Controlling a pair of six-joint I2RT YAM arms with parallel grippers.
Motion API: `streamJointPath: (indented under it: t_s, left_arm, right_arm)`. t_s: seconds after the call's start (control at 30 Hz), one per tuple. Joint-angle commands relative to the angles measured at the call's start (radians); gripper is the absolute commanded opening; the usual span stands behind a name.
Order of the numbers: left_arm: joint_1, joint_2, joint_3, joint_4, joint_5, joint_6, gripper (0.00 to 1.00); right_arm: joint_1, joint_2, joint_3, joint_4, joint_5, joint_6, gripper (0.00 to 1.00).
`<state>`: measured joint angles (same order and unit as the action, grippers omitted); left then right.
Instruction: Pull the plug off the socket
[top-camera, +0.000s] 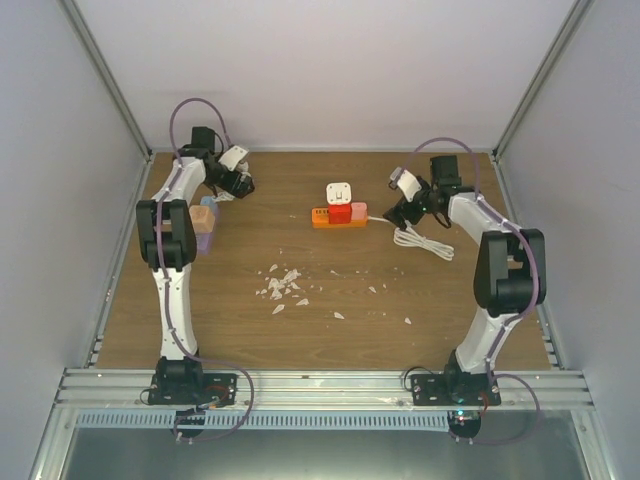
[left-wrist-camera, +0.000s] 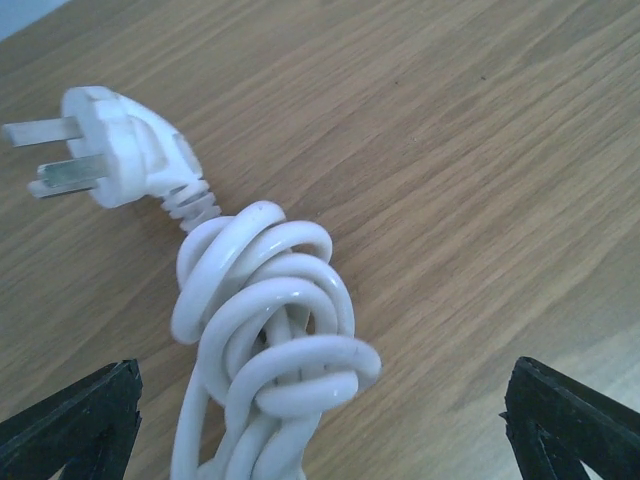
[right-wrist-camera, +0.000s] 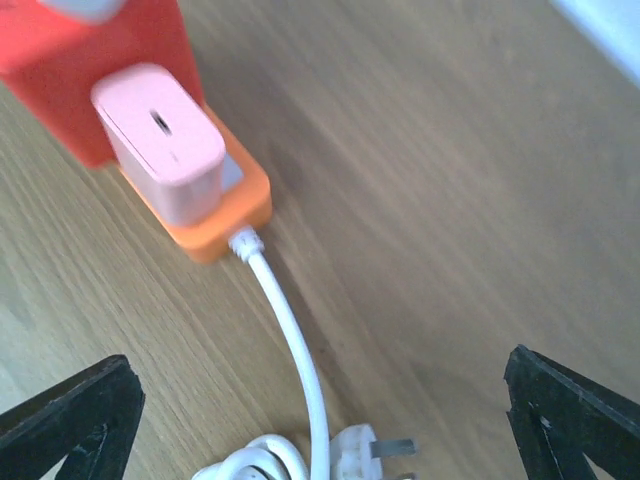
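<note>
The right end effector (right-wrist-camera: 320, 415) is held open, its two black fingertips (right-wrist-camera: 70, 420) spread wide at the lower corners of the wrist view, with nothing gripped between them. Just beneath it one white cord (right-wrist-camera: 290, 340) is seen, with one pronged cord head (right-wrist-camera: 365, 450) lying at its bundled end. Ahead and to the left of this end effector, apart from it, the cord is joined to the socket (right-wrist-camera: 215, 225), one short orange strip laid on the worktop (top-camera: 450, 300). On the socket one pink adapter (right-wrist-camera: 165, 140) is seated nearest, with one red block (right-wrist-camera: 60, 70) beyond it. In the top view the plug (top-camera: 339, 192), one white squarish block, is seen seated at the red block, not pulled off, well to the left of the right end effector and touched by neither arm. The left end effector (left-wrist-camera: 322, 410) is likewise held open, over a second cord (left-wrist-camera: 270, 330) coiled into a knot, two flat prongs showing at its head; the socket lies well apart to its right. Beside the left arm one tan cube (top-camera: 205, 213) and one purple strip (top-camera: 204, 240) are seen. White scraps (top-camera: 283, 285) are scattered nearer the bases, too small to be counted.
</note>
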<state>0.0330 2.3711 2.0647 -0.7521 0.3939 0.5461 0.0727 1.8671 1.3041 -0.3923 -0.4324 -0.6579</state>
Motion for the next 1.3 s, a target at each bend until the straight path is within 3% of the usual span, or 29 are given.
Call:
streamJointPath:
  t_s: [0.0, 0.3, 0.5, 0.7, 1.0, 1.27]
  left_arm:
    - [-0.022, 0.043, 0.042, 0.016, -0.074, 0.015, 0.99]
    - [-0.057, 0.076, 0.024, 0.016, -0.147, 0.034, 0.81]
    - [-0.083, 0.029, -0.050, 0.020, -0.178, 0.063, 0.58]
    - [-0.102, -0.111, -0.251, 0.080, -0.178, 0.088, 0.37]
    - [-0.130, -0.359, -0.597, 0.096, -0.046, 0.157, 0.27]
    - [-0.143, -0.598, -0.911, 0.103, 0.076, 0.277, 0.27]
  right_arm:
    - [-0.010, -0.104, 0.041, -0.046, -0.090, 0.045, 1.00]
    - [-0.017, -0.304, -0.078, 0.000, -0.131, 0.102, 1.00]
    - [-0.033, -0.399, -0.125, -0.005, -0.149, 0.118, 1.00]
    - [-0.049, -0.446, -0.139, -0.016, -0.185, 0.130, 1.00]
    - [-0.057, -0.473, -0.196, 0.037, -0.199, 0.169, 1.00]
    - [-0.057, -0.494, -0.228, 0.061, -0.252, 0.214, 1.00]
